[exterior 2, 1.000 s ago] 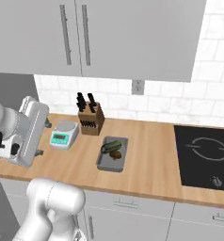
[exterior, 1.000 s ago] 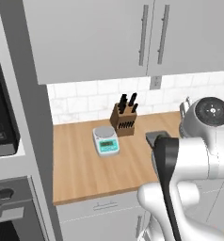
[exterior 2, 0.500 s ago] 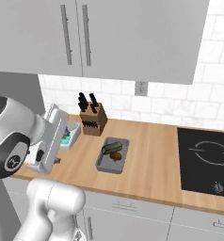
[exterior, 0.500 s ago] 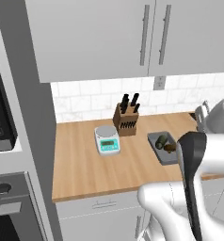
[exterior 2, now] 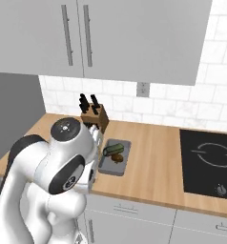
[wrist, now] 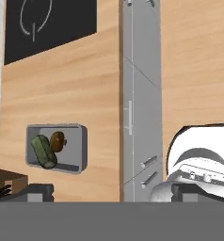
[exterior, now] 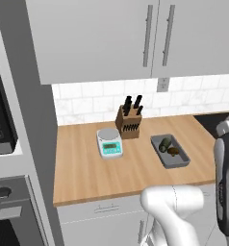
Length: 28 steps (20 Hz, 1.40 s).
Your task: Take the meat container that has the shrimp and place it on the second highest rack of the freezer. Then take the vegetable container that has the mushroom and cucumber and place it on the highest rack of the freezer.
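The vegetable container [exterior: 170, 151] is a shallow grey tray on the wooden counter, right of the knife block. In it lie the dark green cucumber [exterior 2: 110, 149] and the brown mushroom [exterior 2: 118, 157]. From the hand view I look down on the same vegetable container [wrist: 57, 148], with the cucumber [wrist: 43, 150] and the mushroom [wrist: 58, 141] inside. My gripper [wrist: 113, 193] is open with nothing between its fingertips [wrist: 36, 193]. It hovers high above the counter's front edge, well apart from the tray. The meat container, the shrimp and the freezer are out of view.
A knife block [exterior: 129, 121] and a small kitchen scale [exterior: 109, 142] stand left of the tray. The black cooktop [exterior 2: 208, 162] lies to the right. Wall cabinets [exterior: 150, 36] hang above the counter. An oven stack [exterior: 6, 144] stands at the left end.
The arm has swung rightward and lower across the counter front, uncovering the tray in the left base view. The jaws have stayed open, and the tray has not moved.
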Tool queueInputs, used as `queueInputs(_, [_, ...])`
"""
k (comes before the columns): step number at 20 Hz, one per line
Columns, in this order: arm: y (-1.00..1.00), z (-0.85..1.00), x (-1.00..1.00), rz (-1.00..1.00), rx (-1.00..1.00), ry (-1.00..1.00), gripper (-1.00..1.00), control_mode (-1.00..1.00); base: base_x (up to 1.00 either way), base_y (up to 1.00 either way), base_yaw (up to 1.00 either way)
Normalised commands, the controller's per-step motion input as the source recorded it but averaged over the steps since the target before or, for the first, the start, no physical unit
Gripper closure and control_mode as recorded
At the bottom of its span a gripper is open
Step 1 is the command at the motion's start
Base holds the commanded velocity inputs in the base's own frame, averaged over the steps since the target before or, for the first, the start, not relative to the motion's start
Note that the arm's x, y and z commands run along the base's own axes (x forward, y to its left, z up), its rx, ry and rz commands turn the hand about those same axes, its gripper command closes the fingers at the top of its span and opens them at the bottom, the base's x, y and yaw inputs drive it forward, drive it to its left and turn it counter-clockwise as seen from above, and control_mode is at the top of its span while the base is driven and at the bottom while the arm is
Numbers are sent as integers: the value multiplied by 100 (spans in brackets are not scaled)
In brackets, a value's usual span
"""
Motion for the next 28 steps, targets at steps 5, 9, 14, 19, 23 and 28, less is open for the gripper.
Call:
queueInputs(5, [-8, -58, 61, 6, 3, 1, -100, -100, 0, 0, 0])
queueInputs(9, [-9, -76, 75, 10, 2, 0, -100, -100, 0, 0, 0])
queueInputs(14, [-32, -70, 72, 21, 7, 0, -100, -100, 0, 0, 0])
queueInputs(19, [-3, -48, 78, 14, 2, 4, -100, -100, 0, 0, 0])
queueInputs(23, [0, -31, 67, 3, 0, 17, -100, -100, 0, 0, 0])
queueInputs(28, [0, -43, 47, 0, 0, 17, -100, -100, 0, 0, 0])
